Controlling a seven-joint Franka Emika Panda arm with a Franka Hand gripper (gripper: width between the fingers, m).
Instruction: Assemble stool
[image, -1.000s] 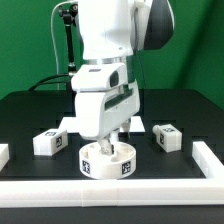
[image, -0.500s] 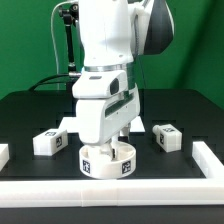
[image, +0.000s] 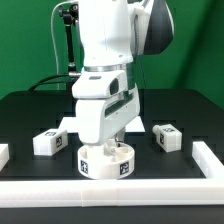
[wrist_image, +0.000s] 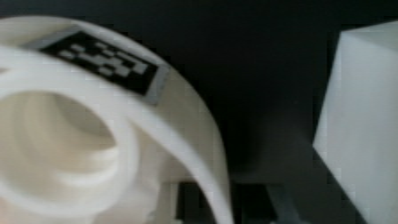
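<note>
The stool's round white seat (image: 108, 161) sits on the black table near the front, with tags on its side. It fills the left half of the wrist view (wrist_image: 107, 120), tag uppermost. My gripper (image: 105, 148) is straight above it, with its fingers down over the seat's rim. In the wrist view the gripper (wrist_image: 210, 200) has one dark finger on each side of the seat's thin wall and looks shut on it. One tagged leg block (image: 50, 141) lies to the exterior view's left of the seat. Another leg (image: 166, 138) lies to its right.
A white raised border (image: 205, 158) runs along the front and the exterior view's right of the table. Another white part (image: 3, 152) shows at the left edge. A flat white piece (image: 66, 124) lies behind the gripper. A white block face (wrist_image: 365, 110) stands beside the seat.
The gripper has come down onto the seat, mostly in the first half second. The seat has shifted very slightly to the exterior view's left. The leg blocks have not moved.
</note>
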